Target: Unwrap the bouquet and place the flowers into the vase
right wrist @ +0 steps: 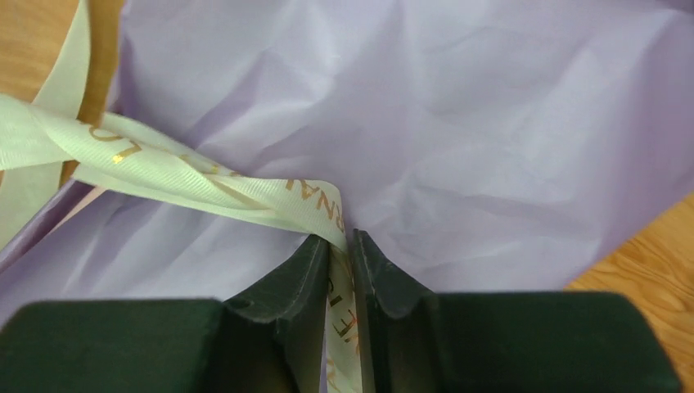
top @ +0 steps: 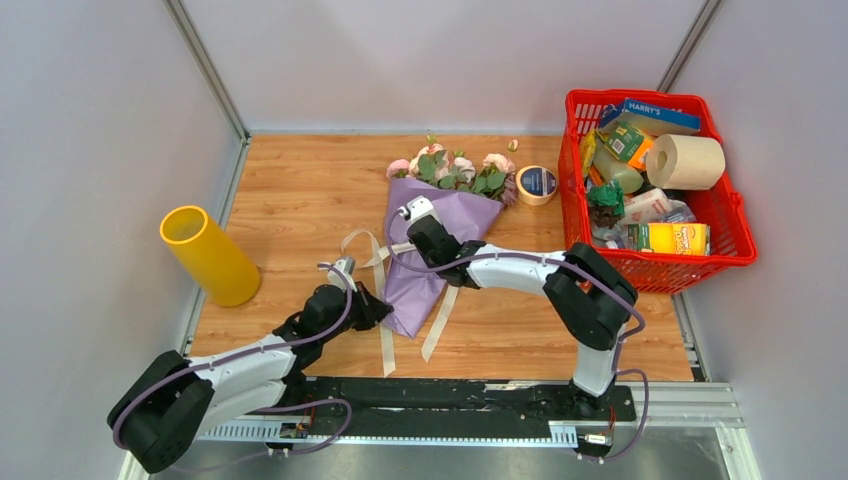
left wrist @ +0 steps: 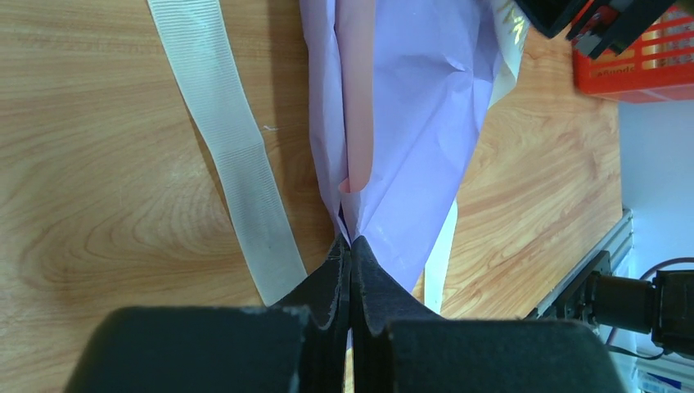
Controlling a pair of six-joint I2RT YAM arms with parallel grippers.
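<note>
Item: bouquet [top: 440, 250], lying flat at the centre of the table [top: 300, 190], heads toward 12 o'clock and pointed tail toward 7 o'clock. I judged it light and soft. The lilac wrapping paper [left wrist: 425, 98] was thin, creased and likely to tear or slip if dragged. The flowers [top: 455, 170] looked fragile at the heads, so I rated the paper tail and the ribbon [right wrist: 205, 184] as the only safe places to hold. The ribbon was cream woven tape with gold lettering, limp, with loose ends trailing toward 6 o'clock, and I expected it to give under a steady pull. Left gripper [left wrist: 350, 246]: fingers pressed fully together, a fold of paper at the cone's tail pinched between the tips, the cone running away from them toward 12 o'clock in the left wrist view. Right gripper [right wrist: 341, 246]: fingers narrowed to a slit with the ribbon threaded through and filling it. I took that as a grip, though I could not confirm how firm. The ribbon led off toward 10 o'clock across the paper. Vase [top: 208, 255]: yellow tube, well apart at 9 o'clock of the bouquet, mouth open, nothing visible in it. Roll of tape [top: 537, 184]: just beside the flower heads at 2 o'clock. Red basket [top: 568, 190] of groceries: at 3 o'clock.
</note>
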